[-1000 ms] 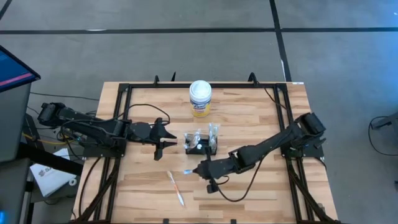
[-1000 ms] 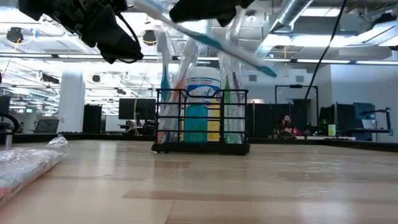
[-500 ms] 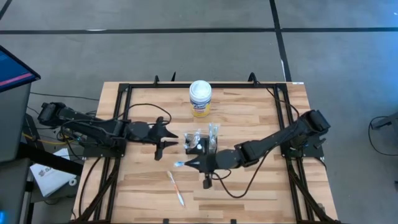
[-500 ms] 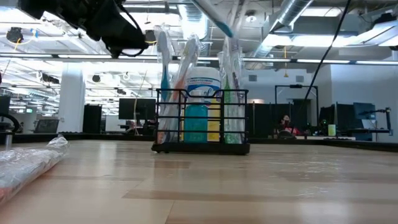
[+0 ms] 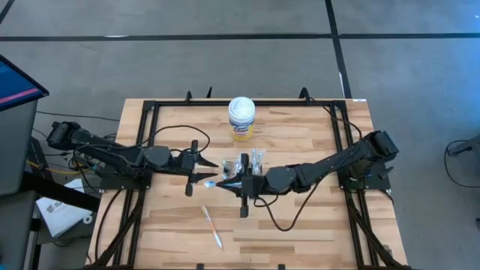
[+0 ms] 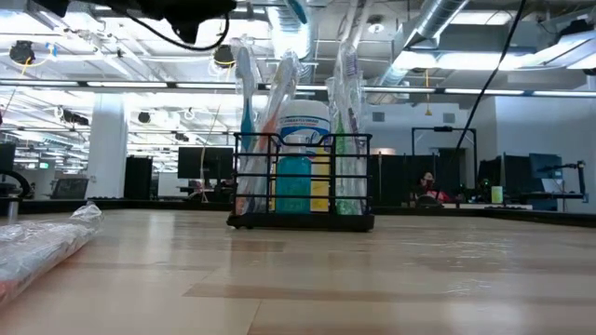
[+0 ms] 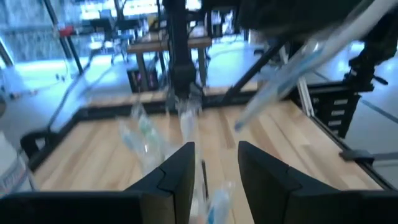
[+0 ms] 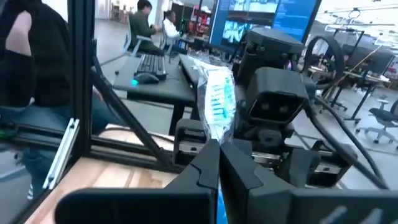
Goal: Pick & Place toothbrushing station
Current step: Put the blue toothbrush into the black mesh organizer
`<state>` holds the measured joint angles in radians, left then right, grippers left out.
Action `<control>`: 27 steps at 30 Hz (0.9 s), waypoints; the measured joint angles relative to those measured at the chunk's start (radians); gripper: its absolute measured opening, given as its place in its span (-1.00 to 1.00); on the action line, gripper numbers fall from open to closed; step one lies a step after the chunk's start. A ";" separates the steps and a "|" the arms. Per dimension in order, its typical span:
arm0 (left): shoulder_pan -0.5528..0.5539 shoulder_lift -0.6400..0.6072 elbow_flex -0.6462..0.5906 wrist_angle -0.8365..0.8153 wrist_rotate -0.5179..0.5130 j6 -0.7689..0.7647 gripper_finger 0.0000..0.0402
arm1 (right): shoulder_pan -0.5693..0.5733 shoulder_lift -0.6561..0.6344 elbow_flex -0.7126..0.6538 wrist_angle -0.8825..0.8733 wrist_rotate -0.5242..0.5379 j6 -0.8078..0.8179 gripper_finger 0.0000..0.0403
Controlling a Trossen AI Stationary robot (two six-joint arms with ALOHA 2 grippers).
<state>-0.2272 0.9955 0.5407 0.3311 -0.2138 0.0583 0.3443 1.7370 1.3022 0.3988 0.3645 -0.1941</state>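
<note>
Your toothbrushing station point(image 5: 247, 166), a black wire-mesh holder, stands upright on the table point(image 5: 315, 225), just in front of the white canister point(image 5: 241, 118). Above the station's left edge, your right hand point(image 5: 225, 184) is clamped on a wrapped toothbrush point(image 8: 217, 102). Your left hand point(image 5: 208, 173), fingers parted and holding nothing, faces it just left of the station.

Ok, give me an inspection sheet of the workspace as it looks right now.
Surface: wooden table, black frame around it.
Job's things: wire-mesh holder mid-table, wrapped toothbrushes upright inside.
Clutter: white canister at the far edge; loose toothbrush near the front.
End effectors: right end effector shut on a wrapped toothbrush; left end effector open, facing it beside the holder.
Cables: black leads trail from both arms.
Surroundings: seated people, monitors beyond the table.
</note>
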 joint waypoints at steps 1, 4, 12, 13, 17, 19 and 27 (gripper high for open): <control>-0.003 0.000 0.000 0.017 0.000 0.013 -0.42 | -0.002 -0.001 0.000 0.009 -0.002 -0.001 -1.00; -0.004 0.000 0.000 0.068 0.000 0.024 -0.42 | -0.007 -0.011 -0.001 0.046 -0.008 -0.026 -1.00; -0.003 0.000 0.000 0.173 0.059 0.076 -0.42 | -0.033 -0.011 0.000 0.126 -0.021 -0.061 -1.00; -0.003 0.000 0.000 0.182 0.067 0.077 -0.42 | -0.035 -0.011 0.000 0.133 -0.023 -0.062 -1.00; -0.003 0.000 0.000 0.226 0.088 0.108 -0.42 | -0.042 -0.011 0.000 0.191 -0.023 -0.082 -1.00; -0.003 0.000 0.000 0.259 0.091 0.121 -0.42 | -0.047 -0.011 0.000 0.220 -0.024 -0.102 -1.00; -0.003 0.000 0.000 0.397 0.091 0.153 -0.42 | -0.064 -0.010 0.000 0.299 -0.047 -0.128 -1.00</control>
<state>-0.2304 0.9955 0.5407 0.7278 -0.1226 0.2110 0.2806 1.7267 1.3018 0.6983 0.3175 -0.3225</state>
